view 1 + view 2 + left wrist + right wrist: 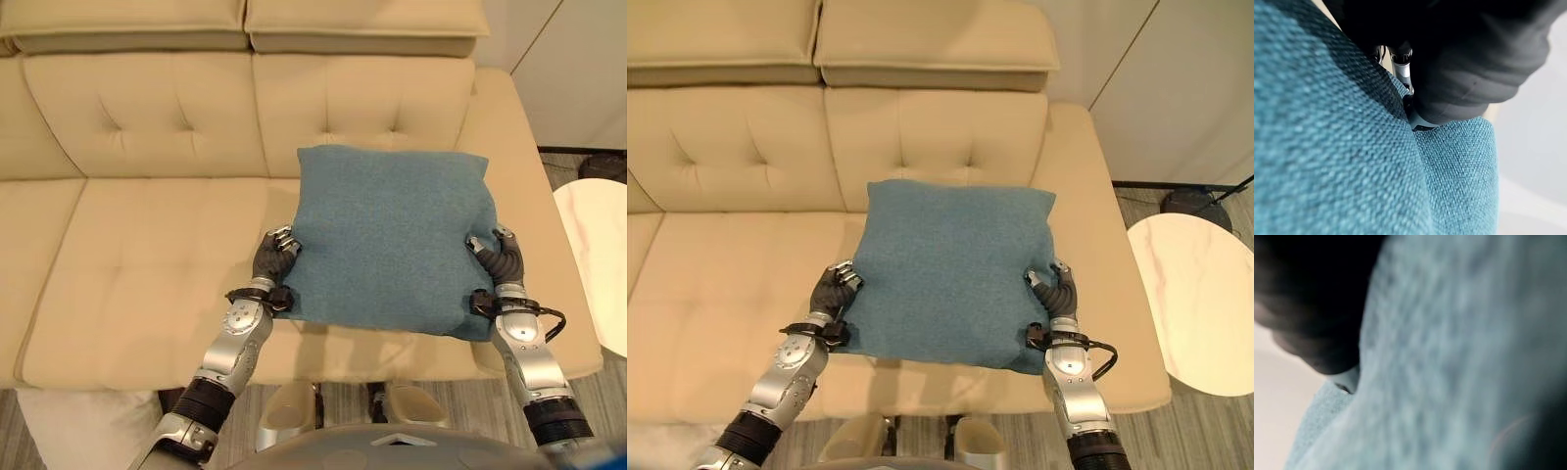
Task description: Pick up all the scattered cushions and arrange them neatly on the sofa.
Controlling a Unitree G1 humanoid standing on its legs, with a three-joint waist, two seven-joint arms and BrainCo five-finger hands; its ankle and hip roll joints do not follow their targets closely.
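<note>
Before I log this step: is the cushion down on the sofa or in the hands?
In the hands: the left hand and right hand curl round the cushion edges, over the sofa seat.

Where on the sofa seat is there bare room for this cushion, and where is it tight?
The blue cushion is gripped by the left hand and right hand over the sofa's right seat. Bare room: the whole left seat, bordered by the backrest and the left hand. It is tight by the right armrest, beside the round white table.
</note>
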